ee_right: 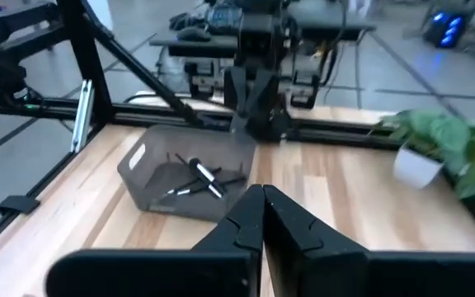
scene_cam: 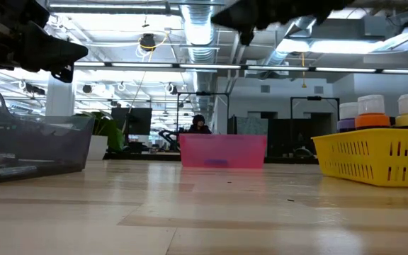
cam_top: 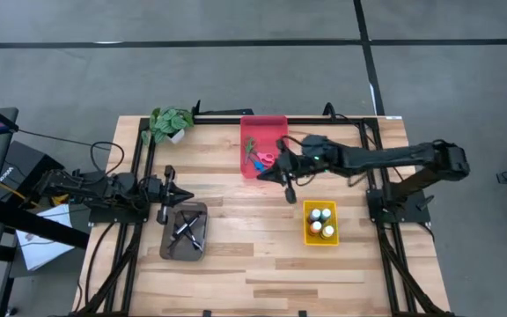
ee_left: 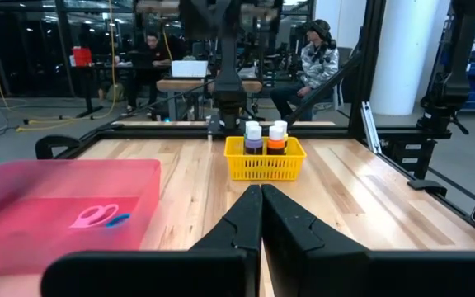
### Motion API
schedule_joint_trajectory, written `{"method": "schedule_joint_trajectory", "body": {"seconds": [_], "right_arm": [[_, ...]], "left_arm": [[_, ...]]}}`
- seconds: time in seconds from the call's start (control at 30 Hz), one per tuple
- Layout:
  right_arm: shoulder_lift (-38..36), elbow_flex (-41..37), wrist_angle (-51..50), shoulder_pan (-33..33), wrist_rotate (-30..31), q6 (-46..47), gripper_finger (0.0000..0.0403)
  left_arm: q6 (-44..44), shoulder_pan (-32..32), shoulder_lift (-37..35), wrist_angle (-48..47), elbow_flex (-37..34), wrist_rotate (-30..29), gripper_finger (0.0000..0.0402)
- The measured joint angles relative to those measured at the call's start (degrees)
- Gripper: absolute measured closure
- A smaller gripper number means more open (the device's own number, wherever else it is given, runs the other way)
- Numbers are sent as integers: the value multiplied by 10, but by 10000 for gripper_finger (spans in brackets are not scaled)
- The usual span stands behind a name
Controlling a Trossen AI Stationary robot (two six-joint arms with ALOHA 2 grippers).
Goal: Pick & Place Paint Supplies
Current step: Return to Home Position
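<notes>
The left gripper (ee_left: 261,194) hangs above the table (cam_top: 236,264) with its two fingers pressed together and nothing between them. The brushes (cam_top: 186,231) lie crossed in the grey bin (cam_top: 167,248), just beside this gripper and below it. The right gripper (ee_right: 262,198) is likewise clenched on nothing, raised near the corner of the pink bin (cam_top: 275,123), between that bin and the yellow basket (cam_top: 307,236). The scissors (cam_top: 262,158) lie inside the pink bin (pink handles show plainly, with a bit of blue beside them), close to the right gripper but apart from it. The paint bottles (cam_top: 321,220) stand upright in the yellow basket, near the right gripper.
</notes>
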Motion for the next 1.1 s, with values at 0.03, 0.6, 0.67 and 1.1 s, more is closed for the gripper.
{"method": "schedule_joint_trajectory", "body": {"seconds": [0.03,0.6,0.67,1.1], "right_arm": [[13,0,4,-8,-19,0,402],[184,-59,226,-40,-138,-9,403],[175,-105,303,-34,-127,-15,403],[102,-366,584,6,-52,-8,403]], "left_arm": [[0,0,0,0,0,0,400],[0,0,3,0,0,0,401],[0,0,3,0,0,0,401],[0,0,3,0,0,0,401]]}}
